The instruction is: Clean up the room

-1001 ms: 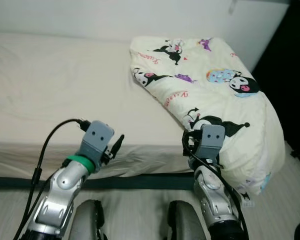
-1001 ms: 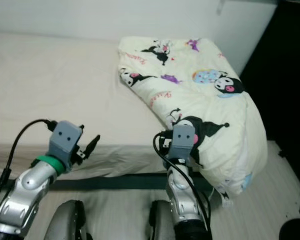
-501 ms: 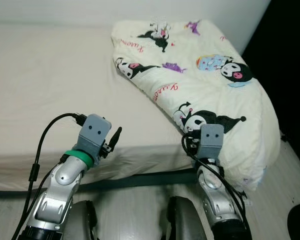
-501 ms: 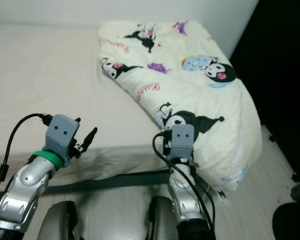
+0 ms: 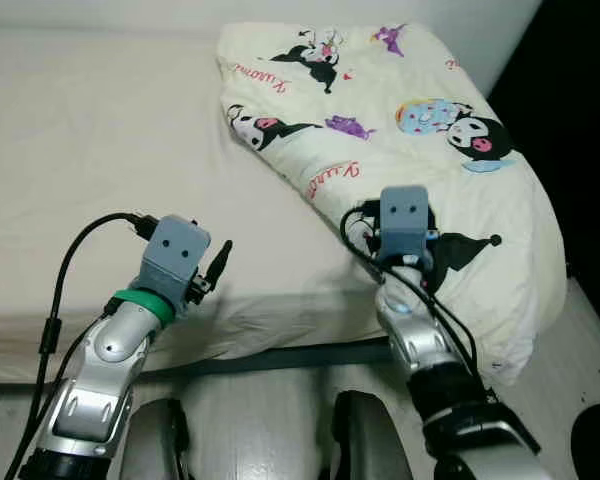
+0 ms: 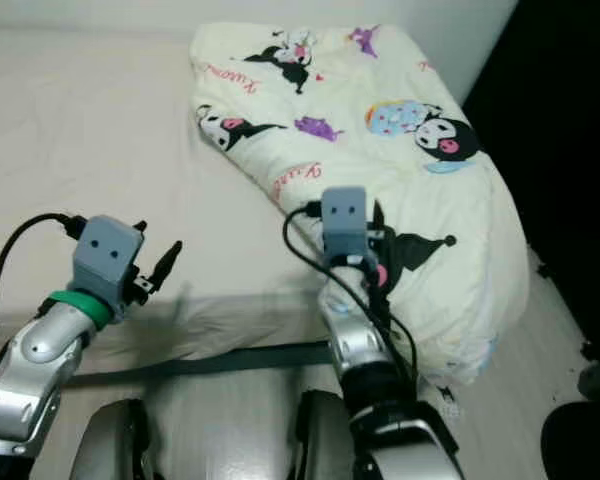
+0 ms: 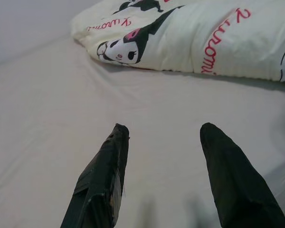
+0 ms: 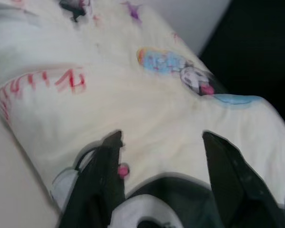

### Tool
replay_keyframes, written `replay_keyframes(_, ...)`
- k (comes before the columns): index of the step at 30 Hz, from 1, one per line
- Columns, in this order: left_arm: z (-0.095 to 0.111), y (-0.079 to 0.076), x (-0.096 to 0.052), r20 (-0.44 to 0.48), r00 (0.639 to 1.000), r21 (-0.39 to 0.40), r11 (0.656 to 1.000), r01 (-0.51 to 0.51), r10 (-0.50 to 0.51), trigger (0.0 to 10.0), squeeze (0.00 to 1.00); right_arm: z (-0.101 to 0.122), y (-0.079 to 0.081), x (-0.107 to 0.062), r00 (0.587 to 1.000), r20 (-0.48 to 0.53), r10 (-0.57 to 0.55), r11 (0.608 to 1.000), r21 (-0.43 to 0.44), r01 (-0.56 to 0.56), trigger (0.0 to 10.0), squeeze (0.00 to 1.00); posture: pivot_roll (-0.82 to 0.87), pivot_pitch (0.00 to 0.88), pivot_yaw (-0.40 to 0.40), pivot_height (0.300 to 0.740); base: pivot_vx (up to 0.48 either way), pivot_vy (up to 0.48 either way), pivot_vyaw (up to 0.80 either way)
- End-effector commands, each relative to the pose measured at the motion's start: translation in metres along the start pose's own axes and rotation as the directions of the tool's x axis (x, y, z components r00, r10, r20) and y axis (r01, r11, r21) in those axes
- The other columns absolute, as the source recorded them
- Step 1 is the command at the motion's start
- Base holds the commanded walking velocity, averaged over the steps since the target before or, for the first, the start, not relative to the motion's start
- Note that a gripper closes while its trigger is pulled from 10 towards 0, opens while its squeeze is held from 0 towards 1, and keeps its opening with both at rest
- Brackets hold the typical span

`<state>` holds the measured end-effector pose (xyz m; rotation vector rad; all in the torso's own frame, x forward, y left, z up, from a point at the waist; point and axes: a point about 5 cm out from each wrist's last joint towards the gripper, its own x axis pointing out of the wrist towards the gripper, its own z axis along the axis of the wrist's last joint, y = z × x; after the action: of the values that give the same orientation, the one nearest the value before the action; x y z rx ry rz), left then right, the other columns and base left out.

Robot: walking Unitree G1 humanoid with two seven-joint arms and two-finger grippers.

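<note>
A cream quilt [image 5: 430, 150] printed with black cartoon figures lies bunched on the right part of the bed, drooping over its front edge. The beige bed sheet [image 5: 100, 130] spreads out to its left. My right gripper [image 8: 164, 137] is open and raised over the quilt's front part, its fingers straddling a black cartoon print. My left gripper [image 7: 164, 130] is open above the bare sheet near the bed's front edge, left of the quilt, with nothing between its fingers. In the head view its black finger [image 5: 220, 264] pokes out past the grey wrist box.
A dark frame strip [image 5: 280, 358] runs along the bed's front. Right of the bed is a dark gap [image 5: 585, 120] and pale floor with a black object [image 5: 595, 445]. A white wall backs the bed. My legs [image 5: 360, 440] stand against the bed.
My right arm has risen and reached forward over the quilt. The left arm has hardly moved. The camera has turned, shifting the whole scene.
</note>
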<state>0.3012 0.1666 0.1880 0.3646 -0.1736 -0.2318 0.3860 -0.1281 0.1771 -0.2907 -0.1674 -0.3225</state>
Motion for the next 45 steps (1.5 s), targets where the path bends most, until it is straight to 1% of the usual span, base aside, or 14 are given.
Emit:
replay_keyframes(1, -0.002, 0.000, -0.005, -0.020, 1.000, 0.004, 1.000, 0.004, -0.004, 10.0, 0.00, -0.020, 0.002, -0.003, 0.995, -0.103, -0.005, 0.999, -0.040, 0.001, 10.0, 1.00, 0.10, 0.224, -0.049, 0.555, 0.000, 0.000, 0.00)
replay_keyframes(4, -0.001, 0.002, -0.010, -0.024, 1.000, 0.009, 1.000, -0.004, 0.004, 10.0, 0.00, -0.023, -0.001, 0.001, 0.989, -0.147, -0.018, 0.999, -0.050, 0.010, 10.0, 1.00, 0.13, 0.242, -0.058, 0.555, 0.000, 0.000, 0.00)
replay_keyframes(13, 0.005, 0.014, -0.033, -0.047, 0.996, 0.019, 0.997, -0.073, 0.074, 10.0, 0.00, -0.031, -0.037, 0.020, 0.966, -0.210, -0.152, 0.973, -0.201, 0.110, 10.0, 1.00, 0.19, 0.268, -0.101, 0.555, 0.000, 0.000, 0.00)
replay_keyframes(14, 0.005, 0.015, -0.034, -0.050, 0.996, 0.017, 0.997, -0.076, 0.077, 10.0, 0.00, -0.036, -0.038, 0.018, 0.960, -0.240, -0.145, 0.973, -0.210, 0.094, 10.0, 0.18, 0.19, 0.268, -0.105, 0.555, 0.000, 0.000, 0.00)
replay_keyframes(15, 0.005, 0.015, -0.034, -0.051, 0.996, 0.016, 0.997, -0.078, 0.079, 10.0, 0.00, -0.039, -0.037, 0.017, 0.955, -0.261, -0.139, 0.973, -0.215, 0.083, 10.0, 0.18, 0.19, 0.268, -0.105, 0.555, 0.000, 0.000, 0.00)
replay_keyframes(16, 0.005, 0.014, -0.035, -0.052, 0.995, 0.015, 0.997, -0.079, 0.080, 10.0, 0.00, -0.044, -0.035, 0.015, 0.946, -0.301, -0.117, 0.978, -0.203, 0.056, 10.0, 0.00, 0.20, 0.268, -0.103, 0.555, 0.000, 0.000, 0.00)
replay_keyframes(21, 0.008, 0.013, -0.036, -0.055, 0.996, 0.010, 0.997, -0.076, 0.076, 10.0, 0.00, -0.061, -0.026, 0.005, 0.891, -0.453, -0.039, 0.997, -0.082, 0.001, 10.0, 0.00, 0.21, 0.267, -0.092, 0.555, 0.000, 0.000, 0.00)
replay_keyframes(24, 0.009, 0.013, -0.037, -0.056, 0.996, 0.010, 0.997, -0.074, 0.075, 10.0, 0.00, -0.063, -0.025, 0.003, 0.879, -0.476, -0.025, 0.998, -0.056, -0.002, 10.0, 0.00, 0.21, 0.267, -0.088, 0.555, 0.000, 0.000, 0.00)
replay_keyframes(25, 0.009, 0.013, -0.038, -0.059, 0.996, 0.008, 0.997, -0.072, 0.073, 10.0, 0.00, -0.066, -0.023, 0.001, 0.861, -0.508, -0.009, 1.000, -0.007, 0.006, 9.3, 0.00, 0.21, 0.266, -0.084, 0.555, 0.000, 0.000, 0.00)
replay_keyframes(26, 0.010, 0.013, -0.038, -0.062, 0.996, 0.005, 0.998, -0.070, 0.070, 10.0, 0.00, -0.067, -0.023, 0.001, 0.846, -0.533, 0.004, 0.999, 0.041, 0.021, 2.2, 0.00, 0.21, 0.266, -0.081, 0.555, 0.000, 0.000, 0.00)
replay_keyframes(27, 0.010, 0.013, -0.038, -0.062, 0.996, 0.005, 0.998, -0.070, 0.070, 10.0, 0.00, -0.067, -0.023, 0.001, 0.846, -0.533, 0.004, 0.999, 0.041, 0.021, 2.2, 0.00, 0.21, 0.266, -0.081, 0.555, 0.000, 0.000, 0.00)
replay_keyframes(28, 0.011, 0.012, -0.039, -0.066, 0.996, 0.003, 0.998, -0.068, 0.068, 10.0, 0.00, -0.068, -0.024, 0.001, 0.834, -0.551, 0.014, 0.996, 0.082, 0.037, 0.0, 0.00, 0.22, 0.265, -0.077, 0.555, 0.000, 0.000, 0.00)
replay_keyframes(36, 0.014, 0.009, -0.040, -0.072, 0.996, -0.008, 0.998, -0.059, 0.058, 10.0, 0.00, -0.060, -0.028, 0.009, 0.833, -0.552, 0.029, 0.976, 0.194, 0.094, 0.0, 0.00, 0.22, 0.266, -0.070, 0.555, 0.000, 0.000, 0.00)
replay_keyframes(45, 0.016, 0.008, -0.037, -0.066, 0.996, -0.027, 0.998, -0.058, 0.056, 10.0, 0.00, -0.055, -0.025, 0.011, 0.848, -0.529, 0.046, 0.974, 0.212, 0.079, 0.0, 0.00, 0.21, 0.259, -0.069, 0.555, 0.000, 0.000, 0.00)
